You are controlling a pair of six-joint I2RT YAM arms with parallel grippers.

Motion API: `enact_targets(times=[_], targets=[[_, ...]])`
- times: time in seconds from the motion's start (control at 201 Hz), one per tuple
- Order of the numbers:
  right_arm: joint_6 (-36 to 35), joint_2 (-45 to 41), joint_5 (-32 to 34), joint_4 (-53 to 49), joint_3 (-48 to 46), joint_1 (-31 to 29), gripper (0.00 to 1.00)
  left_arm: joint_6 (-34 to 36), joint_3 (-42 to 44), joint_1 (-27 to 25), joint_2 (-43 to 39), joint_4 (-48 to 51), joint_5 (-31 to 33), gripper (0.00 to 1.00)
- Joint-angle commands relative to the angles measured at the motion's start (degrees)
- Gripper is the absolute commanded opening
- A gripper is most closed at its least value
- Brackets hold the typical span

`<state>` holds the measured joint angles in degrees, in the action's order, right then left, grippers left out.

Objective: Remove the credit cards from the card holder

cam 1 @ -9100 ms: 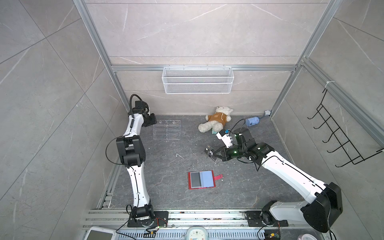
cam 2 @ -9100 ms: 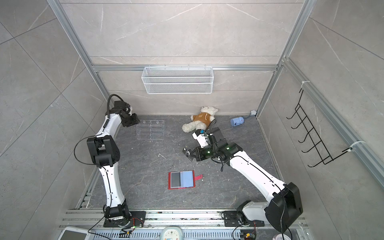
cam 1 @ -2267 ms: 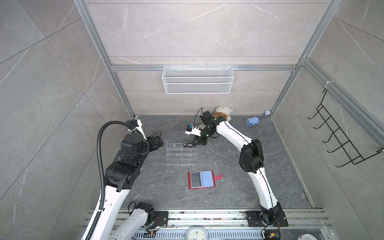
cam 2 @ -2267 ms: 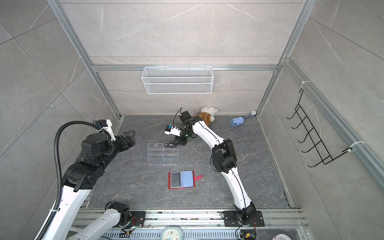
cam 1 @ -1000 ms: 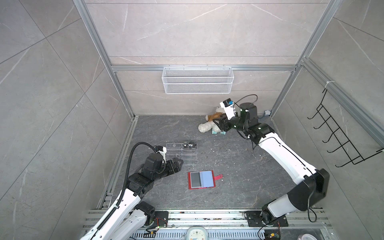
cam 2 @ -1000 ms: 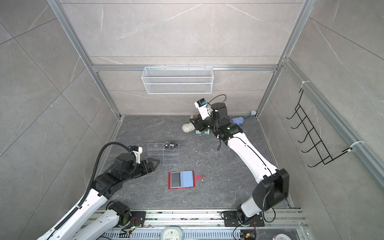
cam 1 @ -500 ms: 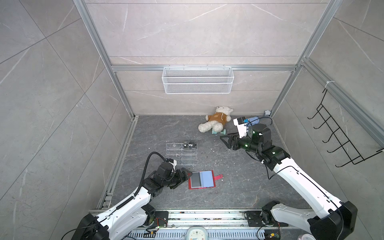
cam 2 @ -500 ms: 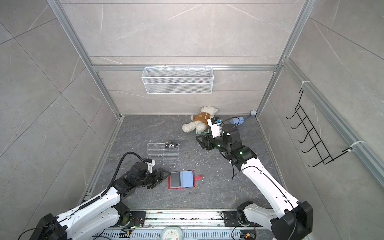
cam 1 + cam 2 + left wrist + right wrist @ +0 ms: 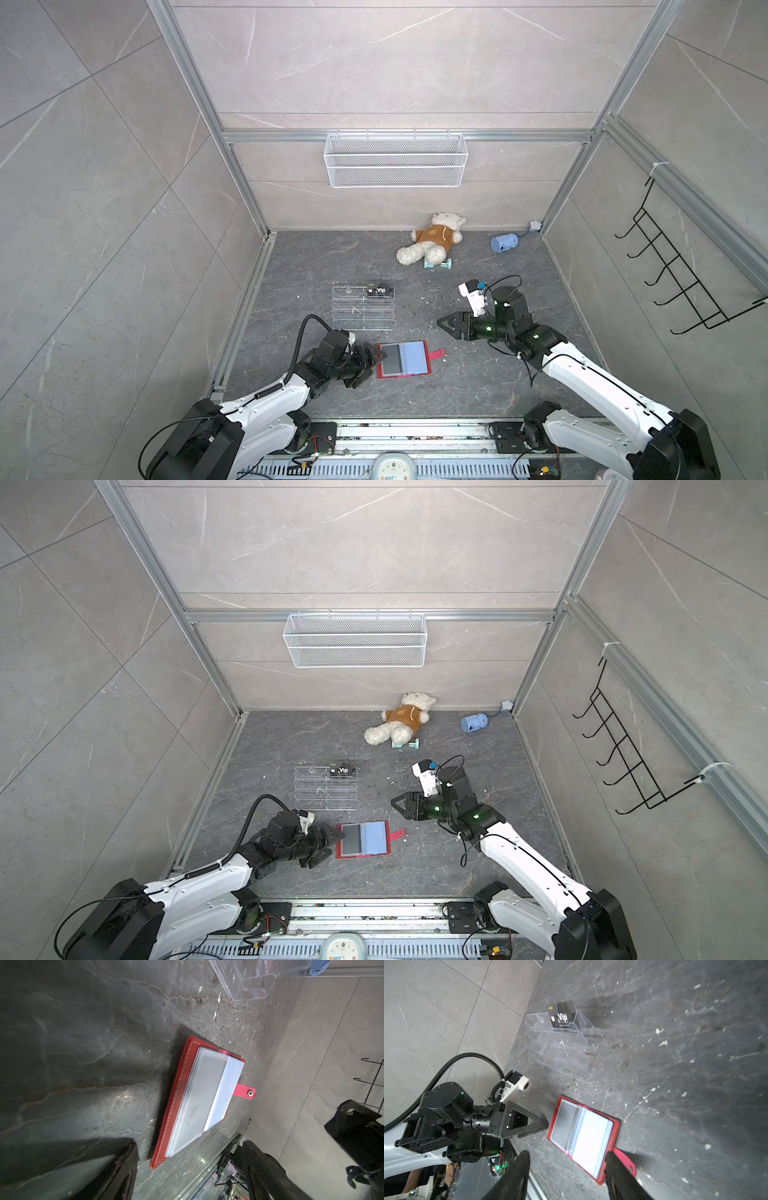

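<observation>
The red card holder (image 9: 419, 360) (image 9: 380, 838) lies open on the dark floor near the front, snap tab to the right. A dark grey credit card (image 9: 392, 360) (image 9: 563, 1120) sits in its left sleeve. A black "Vip" credit card (image 9: 380, 290) (image 9: 563, 1017) stands in the top tier of the clear acrylic rack (image 9: 363, 311). My left gripper (image 9: 371, 368) (image 9: 328, 849) is open, low at the holder's left edge. The right gripper (image 9: 446, 329) (image 9: 568, 1154) is open and empty, above the floor to the right of the holder, pointing towards it.
A teddy bear (image 9: 432, 243), a teal dumbbell (image 9: 437, 263) and a blue cup (image 9: 503, 242) lie by the back wall. A wire basket (image 9: 395, 160) hangs on that wall and a black hook rack (image 9: 681, 270) on the right wall. Metal rails run along the front.
My left gripper has slid right and forward up to the holder's left edge. The right arm has swung from the bear down towards the holder's right side.
</observation>
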<state>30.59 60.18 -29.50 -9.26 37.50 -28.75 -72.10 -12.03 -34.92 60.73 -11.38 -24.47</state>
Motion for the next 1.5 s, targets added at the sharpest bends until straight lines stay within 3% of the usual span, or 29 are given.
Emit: enact_targets(times=[0.0,0.199,0.398,0.851,1.309,1.498], targets=[[4.6,1.5,1.3,4.6,-1.9,-4.2,0.55,-2.6,1.0,-0.2,2.3,-5.7,-1.9,0.78],[7.2,8.8,7.2,9.1,-2.8,-14.1,0.47,-2.9,1.4,-0.2,6.2,-9.6,-2.5,0.77],[10.1,16.2,9.7,14.4,-3.8,-16.6,0.39,-2.9,2.1,-0.2,7.1,-10.8,-2.6,0.73],[11.3,26.3,12.9,17.1,-5.4,-18.5,0.30,-1.7,0.9,-0.3,6.1,-14.4,-4.9,0.69],[11.0,27.7,13.0,17.4,-6.3,-18.6,0.29,-0.7,-0.2,-1.0,6.3,-15.8,-4.8,0.35],[11.3,27.6,12.5,17.5,-6.2,-18.6,0.28,-0.2,-0.4,-1.6,7.3,-15.9,-4.9,0.27]])
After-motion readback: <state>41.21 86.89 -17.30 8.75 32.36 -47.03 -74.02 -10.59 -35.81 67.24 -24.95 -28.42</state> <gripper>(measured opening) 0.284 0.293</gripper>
